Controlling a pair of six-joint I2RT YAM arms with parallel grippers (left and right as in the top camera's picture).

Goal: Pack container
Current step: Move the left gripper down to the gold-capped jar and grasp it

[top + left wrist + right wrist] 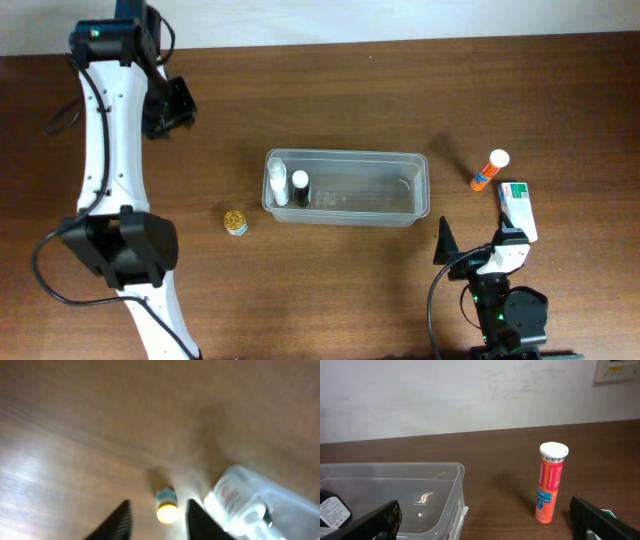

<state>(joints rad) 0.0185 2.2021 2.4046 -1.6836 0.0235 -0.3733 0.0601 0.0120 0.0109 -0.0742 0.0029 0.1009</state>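
Observation:
The clear container (346, 187) stands mid-table with two small bottles (288, 185) in its left end. A small gold-lidded jar (235, 222) stands on the table just left of it. My left gripper (172, 105) hovers at the far left, well away from the container. In the blurred left wrist view it is open (159, 522) and empty, with the jar (167, 506) and the container (260, 505) beyond it. My right gripper (480, 247) is near the front right, open (485, 525) and empty, facing the container (395, 495) and an orange tube (550, 482).
The orange tube (489, 170) with a white cap stands right of the container. A white-and-green medicine box (517, 210) lies beside it, close to my right gripper. The table's far edge meets a white wall.

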